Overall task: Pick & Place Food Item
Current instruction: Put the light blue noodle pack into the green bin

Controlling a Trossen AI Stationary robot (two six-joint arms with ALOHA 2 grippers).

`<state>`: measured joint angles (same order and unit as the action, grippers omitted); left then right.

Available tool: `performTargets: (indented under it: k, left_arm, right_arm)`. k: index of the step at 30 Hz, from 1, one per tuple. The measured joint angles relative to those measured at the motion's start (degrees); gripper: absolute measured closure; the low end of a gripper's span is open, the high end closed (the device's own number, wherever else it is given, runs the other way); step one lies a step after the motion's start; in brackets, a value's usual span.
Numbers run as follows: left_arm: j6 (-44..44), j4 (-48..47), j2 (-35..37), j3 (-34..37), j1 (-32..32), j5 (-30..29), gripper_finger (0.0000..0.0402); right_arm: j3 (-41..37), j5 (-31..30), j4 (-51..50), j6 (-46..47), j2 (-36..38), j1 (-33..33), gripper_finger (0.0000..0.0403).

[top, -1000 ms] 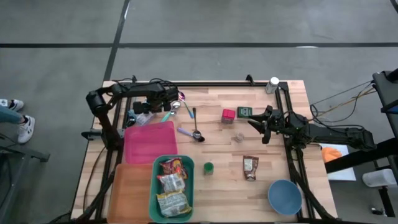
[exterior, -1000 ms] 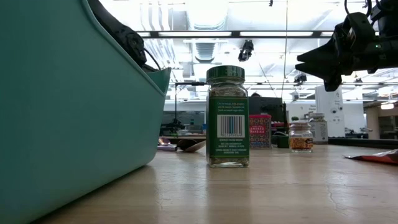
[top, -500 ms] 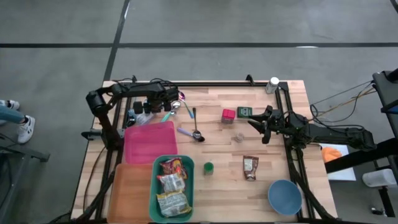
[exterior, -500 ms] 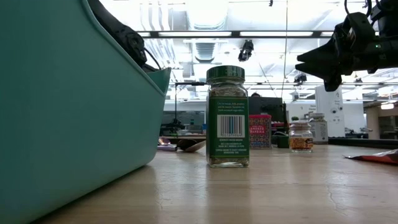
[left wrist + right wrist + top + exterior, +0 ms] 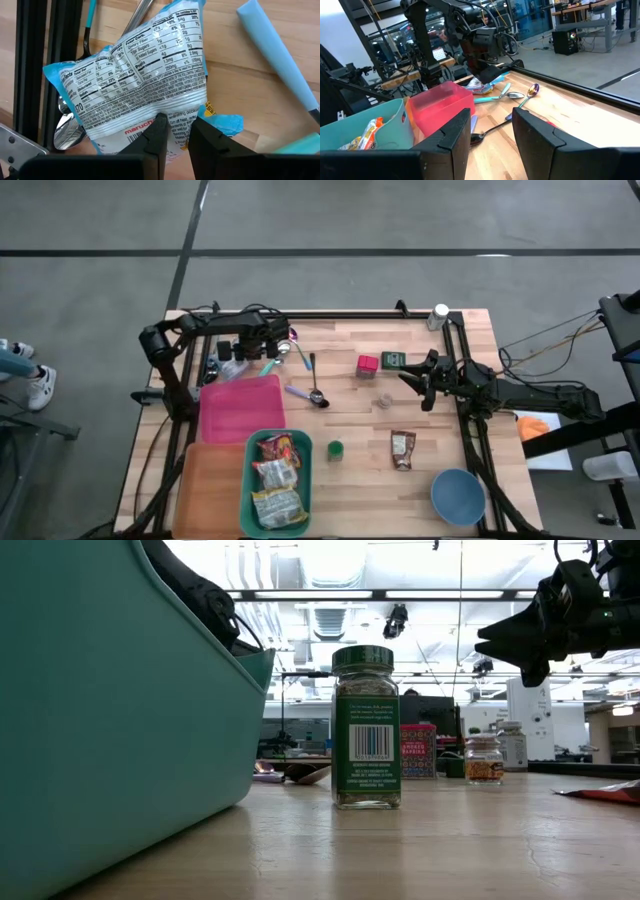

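The left wrist view alone shows the grip: the left end effector (image 5: 176, 129) has its two dark fingers nearly together, pinching the lower edge of a blue-and-white noodle packet (image 5: 145, 82) whose nutrition panel faces the camera, above the wooden tabletop (image 5: 235, 75). In the high view that packet (image 5: 230, 370) is only a pale patch at the upper left of the frame, just above the pink tray (image 5: 240, 408), with the left arm folded in over it from the table's upper-left corner.

The high view also shows the teal bin (image 5: 277, 483) at lower centre holding three packets, and the right end effector (image 5: 412, 379) at centre right, arm stretched level from the right edge. The right wrist view shows its fingers (image 5: 451, 135) parted with nothing between them. The low view adds an upright green-lidded spice jar (image 5: 366, 728) at centre frame.
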<state>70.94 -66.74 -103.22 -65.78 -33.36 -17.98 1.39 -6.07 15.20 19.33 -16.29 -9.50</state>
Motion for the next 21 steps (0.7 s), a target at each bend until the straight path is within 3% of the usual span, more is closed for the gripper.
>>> performTargets:
  k: [4, 12, 21]
  left_arm:
    - [-0.38, 0.04, 0.11, 0.00, 0.00, -0.07, 0.0342]
    - [-0.66, 0.29, 0.21, -0.07, 0.04, -0.26, 0.0397]
    - [-0.65, 0.28, 0.25, -0.07, 0.04, -0.35, 0.0401]
  right_arm:
    - [0.00, 0.00, 0.01, 0.00, 0.01, 0.00, 0.0261]
    - [0.00, 0.00, 0.00, 0.00, 0.00, -0.02, 0.0261]
    - [0.00, 0.01, 0.00, 0.00, 0.01, -0.01, 0.0261]
